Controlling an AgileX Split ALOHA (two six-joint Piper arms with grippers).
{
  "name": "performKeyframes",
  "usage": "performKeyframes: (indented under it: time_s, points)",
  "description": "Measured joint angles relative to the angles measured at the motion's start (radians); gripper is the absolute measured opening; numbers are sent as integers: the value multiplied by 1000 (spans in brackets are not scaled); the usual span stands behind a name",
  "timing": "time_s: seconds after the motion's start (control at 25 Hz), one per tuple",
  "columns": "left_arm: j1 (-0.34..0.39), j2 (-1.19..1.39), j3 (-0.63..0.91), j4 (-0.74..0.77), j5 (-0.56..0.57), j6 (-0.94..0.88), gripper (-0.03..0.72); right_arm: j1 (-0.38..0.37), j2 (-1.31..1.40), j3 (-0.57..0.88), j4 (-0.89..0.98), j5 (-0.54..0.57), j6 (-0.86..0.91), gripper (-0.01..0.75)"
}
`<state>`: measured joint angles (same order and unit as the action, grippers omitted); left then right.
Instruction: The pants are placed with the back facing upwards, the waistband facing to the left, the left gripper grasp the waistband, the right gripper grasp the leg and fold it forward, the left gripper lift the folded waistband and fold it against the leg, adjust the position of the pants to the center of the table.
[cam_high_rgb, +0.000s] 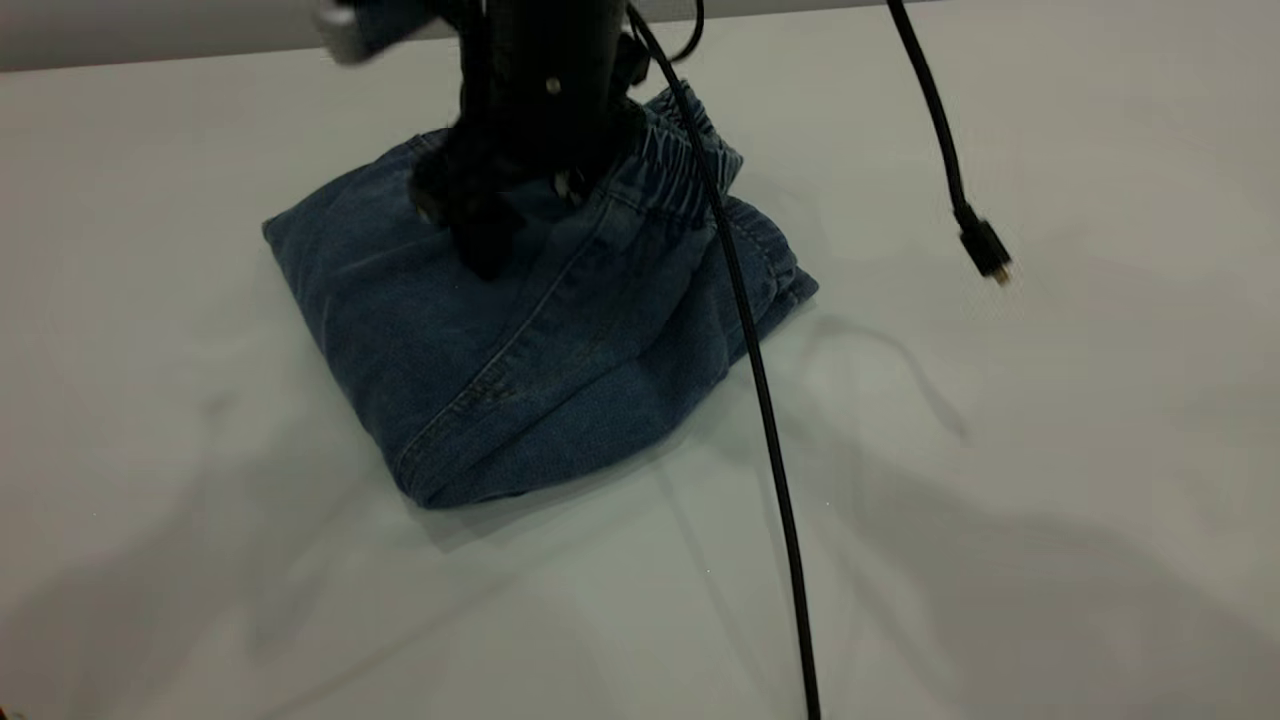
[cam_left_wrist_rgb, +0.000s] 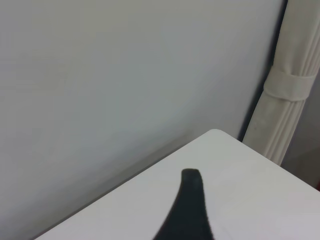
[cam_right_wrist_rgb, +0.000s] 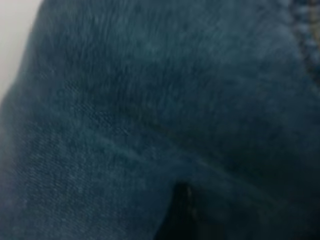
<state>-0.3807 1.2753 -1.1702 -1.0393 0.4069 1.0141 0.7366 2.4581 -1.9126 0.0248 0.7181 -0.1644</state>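
Observation:
The blue denim pants (cam_high_rgb: 560, 340) lie folded into a compact bundle on the white table (cam_high_rgb: 1050, 520), left of centre toward the back. Their elastic waistband (cam_high_rgb: 690, 170) sits on top at the bundle's far right edge. My right gripper (cam_high_rgb: 485, 245) comes down from above and presses onto the top of the bundle near its back left. The right wrist view is filled with denim (cam_right_wrist_rgb: 150, 100) at very close range. My left gripper (cam_left_wrist_rgb: 245, 205) is out of the exterior view. It hovers closed over bare table near a corner, with one dark finger (cam_left_wrist_rgb: 190, 205) showing and nothing held.
A black cable (cam_high_rgb: 760, 400) runs from the right arm across the pants to the front edge. A second cable with a loose plug (cam_high_rgb: 985, 250) hangs at the right. The left wrist view shows a pale wall and a tied curtain (cam_left_wrist_rgb: 290, 100) past the table corner.

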Motion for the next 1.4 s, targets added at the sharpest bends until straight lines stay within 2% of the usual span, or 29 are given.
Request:
performKeyframes:
  time_s: [0.36,0.56,1.08,1.4]
  points:
    - [0,0,0,0,8,11,582,0,34,0,4,68,36,572]
    - [0,0,0,0,11,19,582,-1,34,0,4,91,145,554]
    - [0,0,0,1,32,27,582,-1,35,1,0,121,694,539]
    - [0,0,0,1,33,27,582,-1,35,1,-77,254,1021,539]
